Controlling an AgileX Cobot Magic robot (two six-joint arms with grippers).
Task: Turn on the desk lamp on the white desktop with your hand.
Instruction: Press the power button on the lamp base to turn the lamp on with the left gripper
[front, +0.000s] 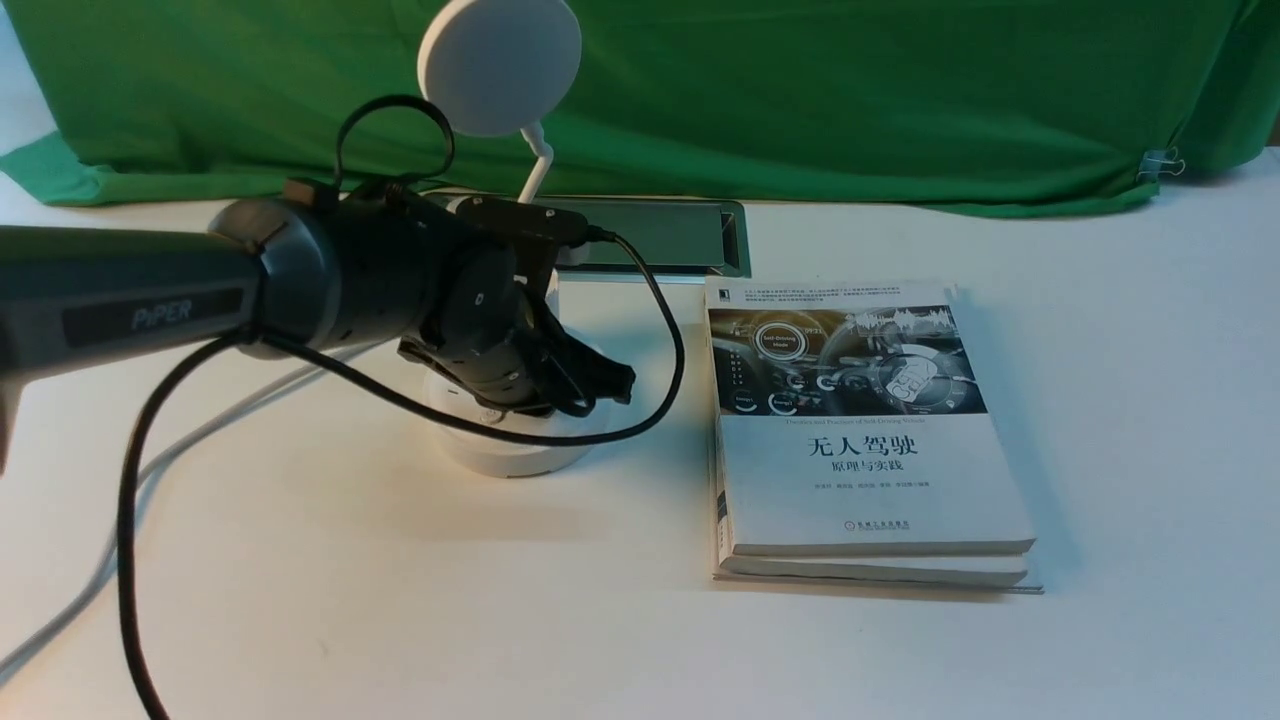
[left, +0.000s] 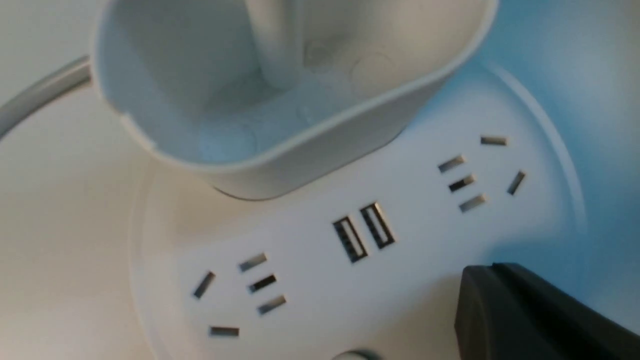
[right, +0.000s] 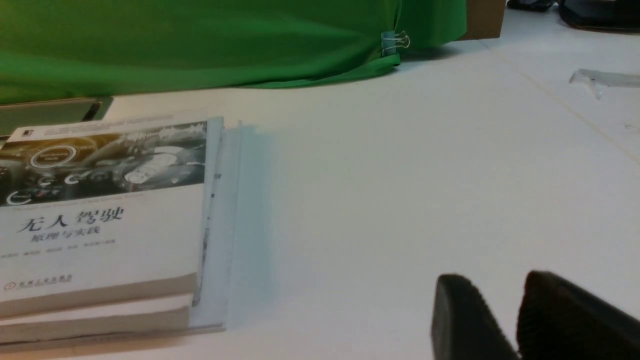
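Observation:
The desk lamp stands on the white desktop (front: 300, 600), with its disc head (front: 498, 65) up on a thin neck and its round base (front: 510, 455) below. My left gripper (front: 605, 385), black on the "PIPER" arm, hangs just over the base. In the left wrist view its jaws (left: 480, 272) look pressed together and hold nothing. They sit beside the USB ports (left: 363, 231) and sockets, below the cup holder (left: 280, 100). The edge of a round button (left: 355, 356) shows at the frame edge. My right gripper (right: 492, 295) hovers over bare desk, empty, with a narrow gap between the jaws.
A stack of two books (front: 860, 430) lies right of the lamp and also shows in the right wrist view (right: 100, 225). The metal-framed cable slot (front: 660, 235) sits behind the lamp. The green cloth (front: 800, 90) hangs at the back. The lamp's grey cord (front: 70, 610) runs off to the left.

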